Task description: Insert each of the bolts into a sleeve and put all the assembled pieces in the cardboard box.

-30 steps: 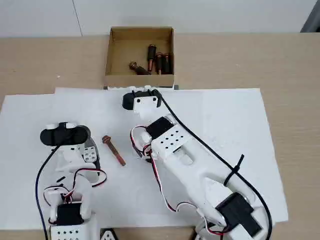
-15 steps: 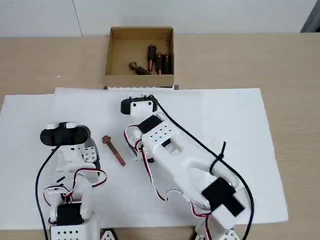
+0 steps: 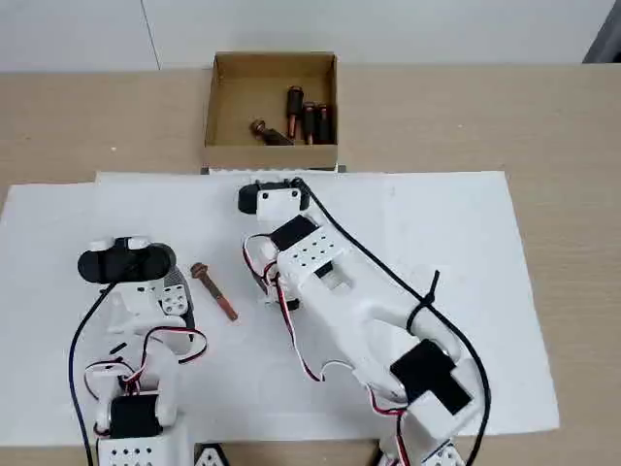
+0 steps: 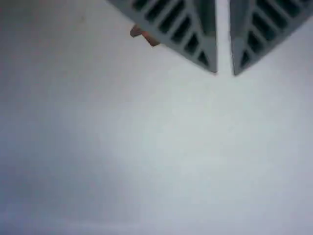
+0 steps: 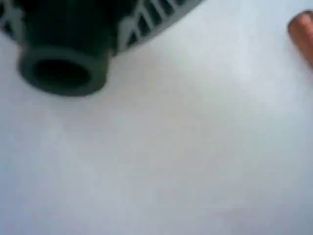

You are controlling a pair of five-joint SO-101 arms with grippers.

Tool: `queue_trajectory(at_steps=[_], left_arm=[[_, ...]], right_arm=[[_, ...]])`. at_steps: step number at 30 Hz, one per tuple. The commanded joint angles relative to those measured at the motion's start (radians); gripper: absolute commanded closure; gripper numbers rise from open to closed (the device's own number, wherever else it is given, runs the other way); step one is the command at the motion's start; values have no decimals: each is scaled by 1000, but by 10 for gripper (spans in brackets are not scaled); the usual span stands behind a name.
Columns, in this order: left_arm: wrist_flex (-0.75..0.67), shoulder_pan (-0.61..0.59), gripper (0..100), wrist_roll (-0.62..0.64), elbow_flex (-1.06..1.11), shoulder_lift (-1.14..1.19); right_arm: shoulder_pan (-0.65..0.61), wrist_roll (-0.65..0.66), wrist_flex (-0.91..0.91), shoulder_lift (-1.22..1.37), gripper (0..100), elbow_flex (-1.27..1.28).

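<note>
A copper bolt [image 3: 214, 290] lies on the white paper between the two arms, head toward the far side. My left gripper [image 4: 224, 71] hovers low over the paper just left of it, fingers almost together with nothing between them; a bit of the bolt [image 4: 143, 34] peeks past one finger. My right gripper [image 5: 83, 19] is shut on a dark sleeve [image 5: 63, 66], whose open end faces the camera low over the paper, with the bolt's tip [image 5: 303, 32] off to one side. The cardboard box [image 3: 225, 107] at the far edge holds several assembled pieces [image 3: 301, 118].
The white paper sheet [image 3: 466, 243] covers most of the wooden table. The right arm's body [image 3: 359, 311] stretches across the middle of the sheet, its wrist near the box's front wall. The left arm's base [image 3: 131, 417] stands at the near left.
The right arm has swung its elbow leftward and drawn in. The paper slid slightly left, carrying the bolt with it. The left arm has stayed put.
</note>
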Motion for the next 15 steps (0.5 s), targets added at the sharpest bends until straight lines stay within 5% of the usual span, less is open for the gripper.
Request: queue_trajectory(at_steps=[1,15], left_arm=[[23,61,990,-8,-5,-5],[46,124,991,-14,-5,-8]], right_arm=[[13,2,71,-157,995,-52],[214,2,458,-604,995,-103]])
